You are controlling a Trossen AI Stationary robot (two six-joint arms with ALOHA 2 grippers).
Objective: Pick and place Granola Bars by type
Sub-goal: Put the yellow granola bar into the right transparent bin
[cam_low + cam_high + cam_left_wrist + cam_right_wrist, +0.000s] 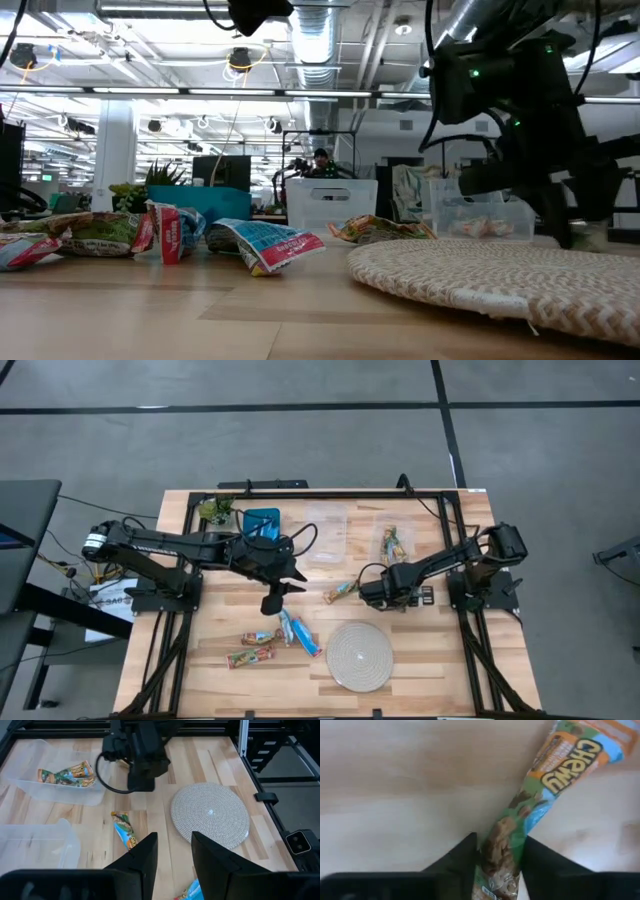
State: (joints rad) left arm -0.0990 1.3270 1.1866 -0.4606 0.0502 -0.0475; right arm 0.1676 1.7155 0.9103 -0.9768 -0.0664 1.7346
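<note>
My right gripper [366,592] [500,845] stands low over the table's middle, shut on a tan-gold and teal granola bar [342,593] [555,775]. That same bar [125,827] also shows in the left wrist view, below the right gripper [142,770]. My left gripper [272,602] [175,842] hangs open above the table, holding nothing. Near the front edge lie two red-green-brown bars [251,648] and blue bars [300,632]; in the low view they rest flat on the wood [170,232]. My right gripper pinches the tan-gold bar's near end [506,827] between its two fingers [465,855]. The fingers lie along the bar and come from the table's right. The rest of the bar [570,755] stretches away from them and seems to lie on the wood.
A round woven disc [360,656] [210,815] lies near the front edge. At the far side stand a teal bin [262,520], an empty clear bin [327,532] and a clear bin [398,520] [30,785] holding tan-gold bars [392,542]. The tan-gold and teal bar lies between the arms.
</note>
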